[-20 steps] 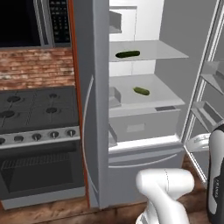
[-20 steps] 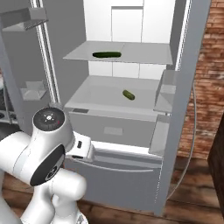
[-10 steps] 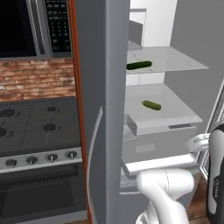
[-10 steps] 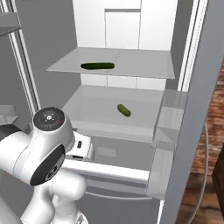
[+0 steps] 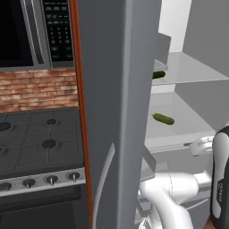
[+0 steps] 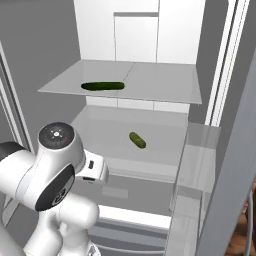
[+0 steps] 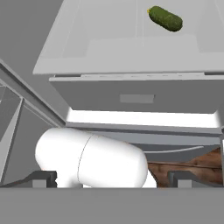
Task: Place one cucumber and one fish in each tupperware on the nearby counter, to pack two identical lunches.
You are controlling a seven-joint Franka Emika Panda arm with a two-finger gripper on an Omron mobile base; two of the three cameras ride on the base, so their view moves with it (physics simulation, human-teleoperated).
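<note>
Inside the open fridge, a long dark cucumber lies on the upper glass shelf; its tip peeks from behind the door in the left base view. A shorter cucumber rests on the shelf below and appears at the top of the hand view. My gripper is open and holds nothing. It sits low in front of the fridge drawer, below and short of the short cucumber. The fish, the tupperware and the counter are out of view.
The grey fridge door stands edge-on close to my left, with the black stovetop and microwave beyond it. Door bins jut out on the right. A closed grey drawer sits under the lower shelf.
The whole picture has shifted and the fridge has grown larger, so the base has driven closer to it. Both cucumbers lie where they were, and the gripper stays open.
</note>
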